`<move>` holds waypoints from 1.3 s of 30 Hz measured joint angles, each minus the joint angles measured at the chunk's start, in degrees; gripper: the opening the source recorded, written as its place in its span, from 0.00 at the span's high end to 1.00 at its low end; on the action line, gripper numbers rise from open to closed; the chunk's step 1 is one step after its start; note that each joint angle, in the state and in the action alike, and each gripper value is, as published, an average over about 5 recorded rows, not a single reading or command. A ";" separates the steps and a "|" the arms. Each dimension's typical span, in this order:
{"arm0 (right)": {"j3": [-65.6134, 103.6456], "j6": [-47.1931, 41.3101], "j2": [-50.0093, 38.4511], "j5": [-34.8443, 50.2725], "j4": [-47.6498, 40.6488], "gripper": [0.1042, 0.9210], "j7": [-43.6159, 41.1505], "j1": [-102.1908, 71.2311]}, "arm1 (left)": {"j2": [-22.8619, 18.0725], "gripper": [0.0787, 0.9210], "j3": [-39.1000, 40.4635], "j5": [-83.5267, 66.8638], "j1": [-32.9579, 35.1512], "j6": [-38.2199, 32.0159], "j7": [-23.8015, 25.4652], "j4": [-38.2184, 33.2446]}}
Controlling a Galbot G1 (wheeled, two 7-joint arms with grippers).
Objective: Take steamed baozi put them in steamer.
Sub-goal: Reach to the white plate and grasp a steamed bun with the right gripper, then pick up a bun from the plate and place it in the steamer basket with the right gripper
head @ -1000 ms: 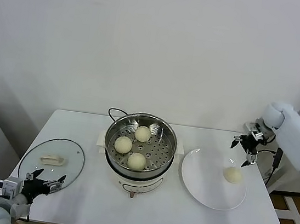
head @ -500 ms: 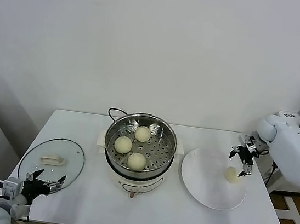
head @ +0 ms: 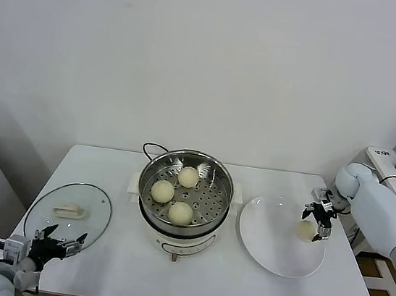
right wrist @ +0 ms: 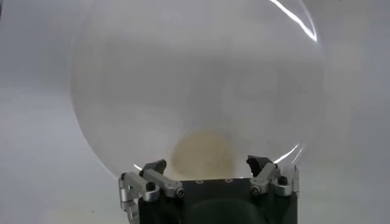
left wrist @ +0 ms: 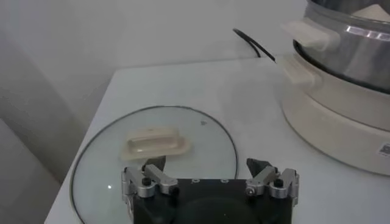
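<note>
right gripper (head: 317, 223): i see it right of the steamer, low over the plate's outer side, fingers spread wide around the last bun, not closed on it.
last steamed baozi (head: 307, 231): it lies on the plate, right of the steamer; in the right wrist view it sits between the open fingertips (right wrist: 154, 168).
steamer (head: 186, 190): it stands mid-table on its white base, lid off, black cord behind it.
buns in steamer: i count three on the perforated floor, one at the back (head: 189, 177), one on the left (head: 162, 191), one at the front (head: 181, 213).
plate (head: 265, 244): just right of the steamer, near it but apart.
glass lid (head: 69, 210): flat on the table, well left of the steamer.
left gripper (head: 63, 241): parked at the lid's near edge, far left of the steamer, fingers wide, holding nothing.
</note>
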 measured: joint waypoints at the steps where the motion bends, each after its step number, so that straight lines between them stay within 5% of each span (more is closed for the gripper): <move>1: 0.31 0.00 0.12 -0.27 -0.18 0.31 0.14 -0.21 | 0.00 0.12 0.00 0.00 0.04 -0.02 0.01 0.00; 9: 2.28 -0.06 0.78 -1.01 -1.52 0.45 0.57 -0.84 | 0.05 0.12 0.02 -0.02 0.20 -0.19 0.06 -0.01; 21: -0.36 -2.61 -0.67 4.01 0.71 0.46 -0.68 0.95 | -0.50 0.12 0.19 0.27 0.24 0.26 -0.25 -0.63; 39: -30.88 -19.19 -8.33 35.11 23.26 0.46 2.02 26.56 | -0.56 0.12 -0.01 0.70 0.13 1.02 -0.87 -1.96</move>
